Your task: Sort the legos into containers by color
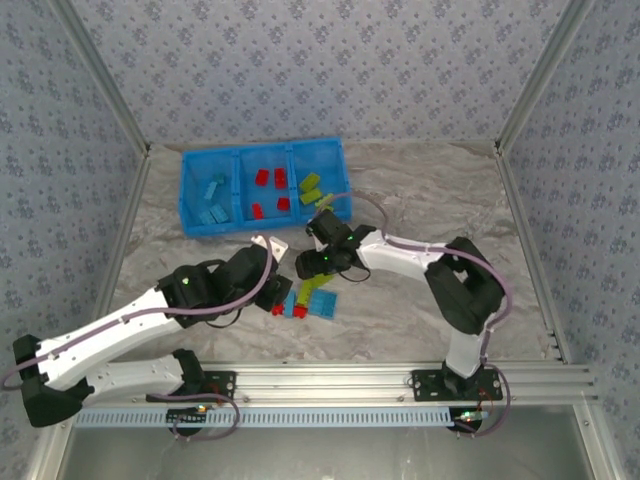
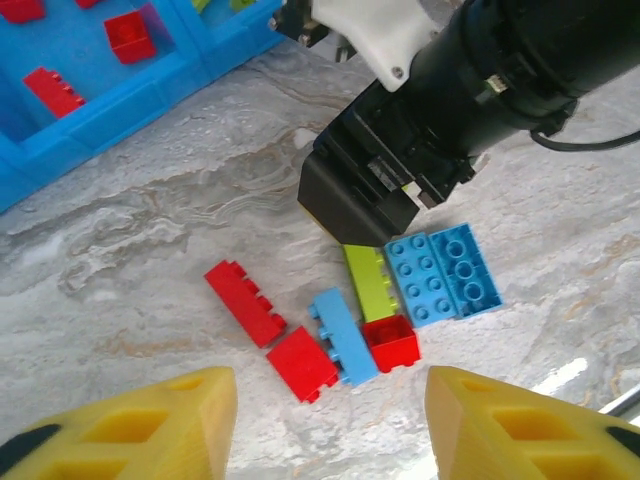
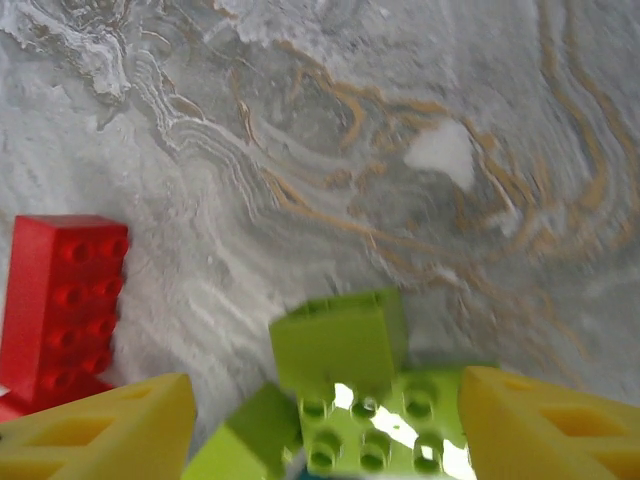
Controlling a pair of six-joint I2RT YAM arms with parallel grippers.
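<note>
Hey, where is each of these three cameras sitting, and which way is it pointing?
Top external: above and behind the robot, looking down on the table; both arms show, with left hand, right hand and blue tray.
Left wrist: on the left arm, looking down past its yellow fingers at loose bricks and the right hand.
Right wrist: on the right arm, close above lime green bricks between its yellow fingers.
Shared: top and left wrist both show the tray and right hand.

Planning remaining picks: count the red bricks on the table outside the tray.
3: a long brick leftmost, a short brick beside it, a third brick right of the narrow blue brick. The right gripper may hide more.
</note>
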